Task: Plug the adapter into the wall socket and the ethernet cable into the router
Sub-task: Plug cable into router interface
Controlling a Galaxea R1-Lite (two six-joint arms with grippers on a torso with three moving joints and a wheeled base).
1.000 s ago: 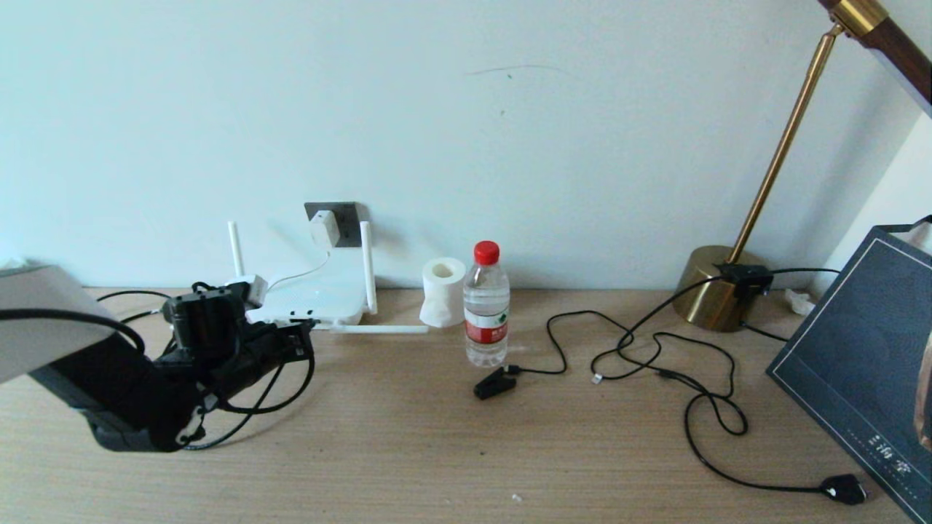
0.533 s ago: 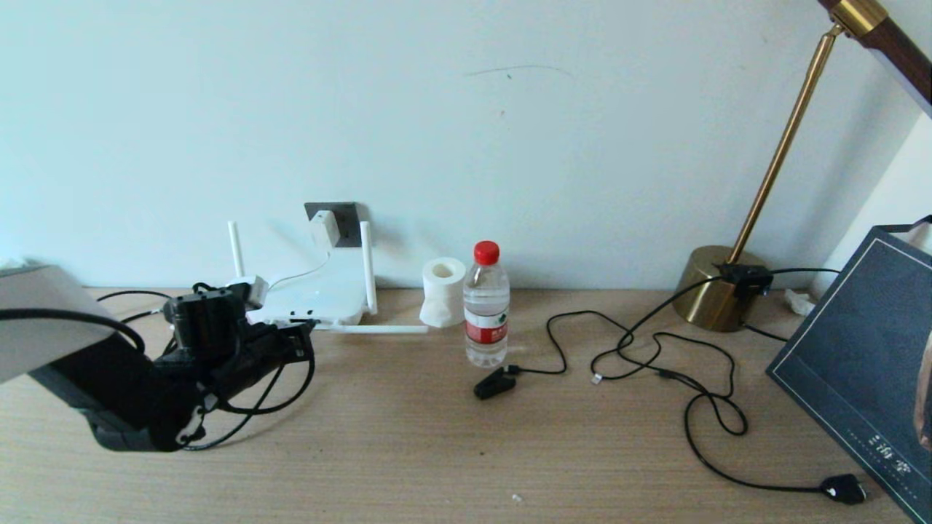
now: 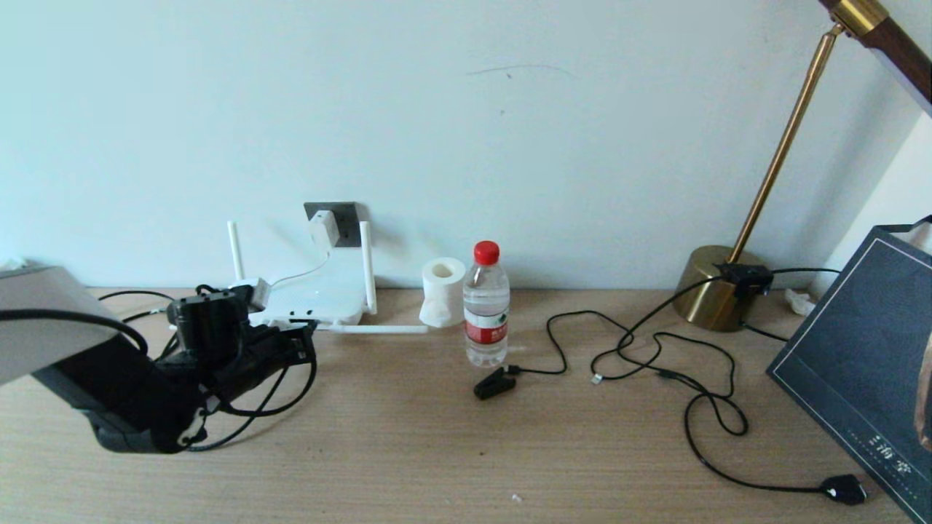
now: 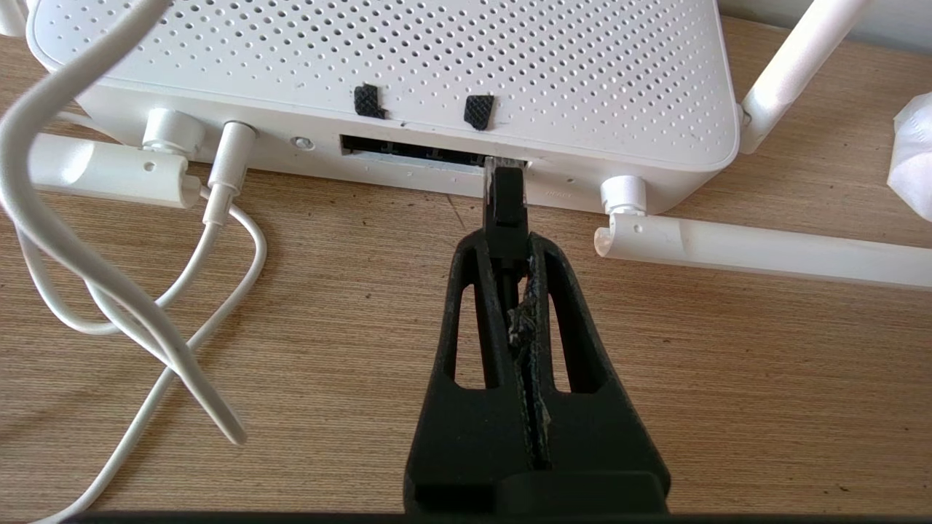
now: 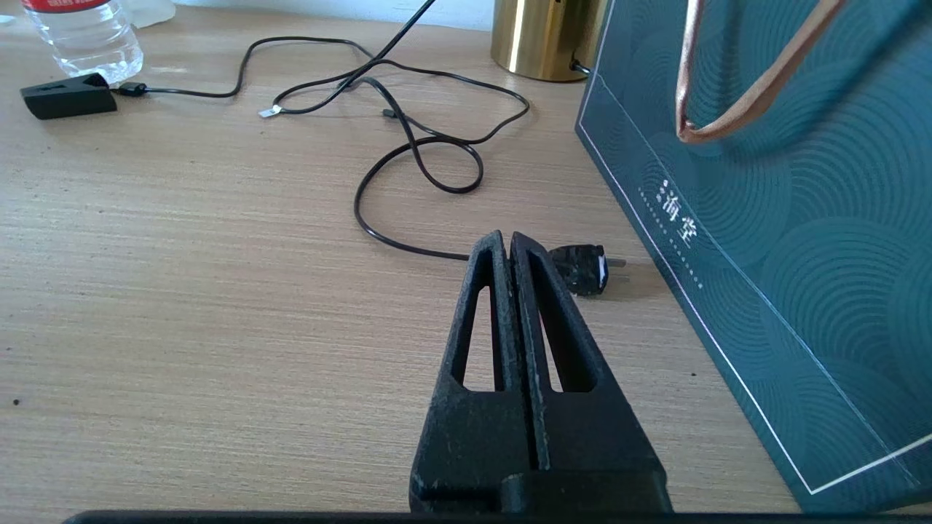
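While the adapter (image 3: 325, 228) already sits on the wall socket (image 3: 345, 222), its thin white cord running down to the router (image 3: 313, 300), the step in hand is the second one: seating the ethernet cable (image 4: 504, 207) in a router port. The left gripper (image 4: 510, 244) has its jaws clenched on the cable's black boot, low over the tabletop (image 3: 451, 451) just in front of the router. In the left wrist view the clear plug tip meets the right end of the long dark port slot on the router's front edge; whether it has gone fully home cannot be told from here.

By my reading, the next move calls for a short, straight push along the plug's own line, keeping it level so the tip does not ride up against the slot's upper lip, and only then letting go. The router is light and may slide back toward the wall under the push.

The right gripper (image 5: 510, 244) is parked with jaws clenched on nothing, over the right side of the tabletop.
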